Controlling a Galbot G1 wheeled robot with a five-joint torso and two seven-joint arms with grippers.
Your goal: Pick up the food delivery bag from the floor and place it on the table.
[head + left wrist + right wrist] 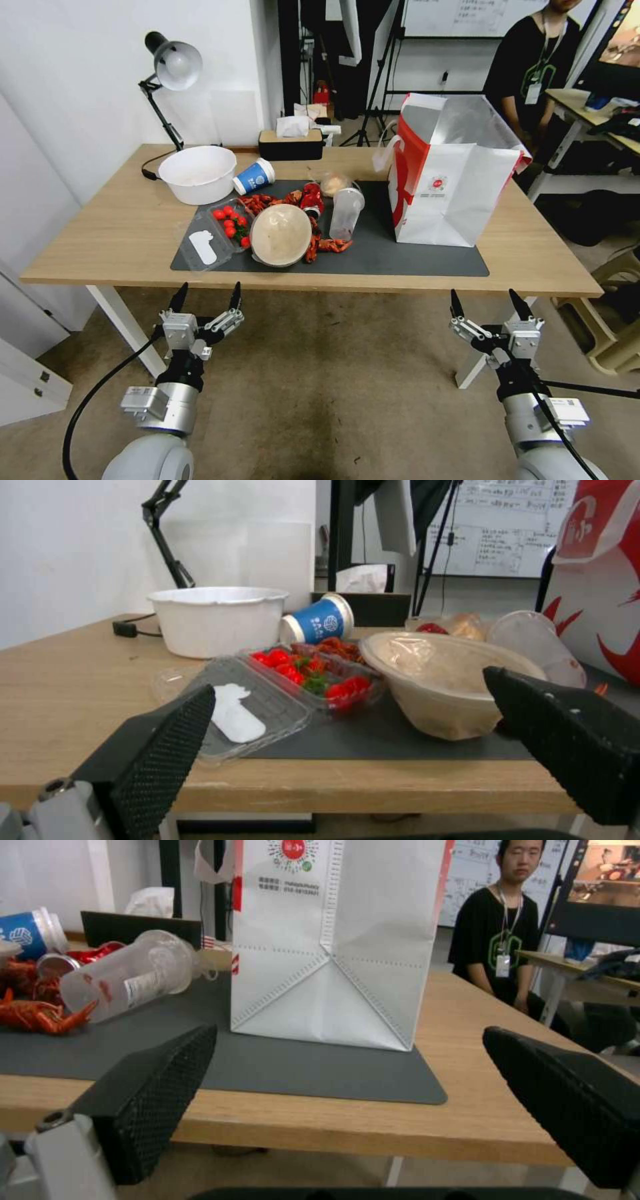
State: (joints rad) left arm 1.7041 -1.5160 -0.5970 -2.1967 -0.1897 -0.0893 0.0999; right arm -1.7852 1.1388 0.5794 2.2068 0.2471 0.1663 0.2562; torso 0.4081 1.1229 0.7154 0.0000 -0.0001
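Observation:
The food delivery bag (450, 180) stands upright and open on the right part of the dark grey mat (400, 257) on the light-wood table (113, 233); its white face with a small red logo and its red side face me. The right wrist view looks at its white face (333, 940) from close by. My left gripper (207, 297) hangs open below the table's front edge on the left, over the beige carpet floor (327, 380). My right gripper (485, 303) is open too, below the front edge on the right, empty.
On the mat's left lie a clear tray of red fruit (230, 223), a tan bowl (280, 235), crayfish, a tipped clear cup (345, 212) and a blue cup (255, 177). A white bowl (198, 173), a desk lamp (170, 73) and a tissue box (291, 141) stand behind.

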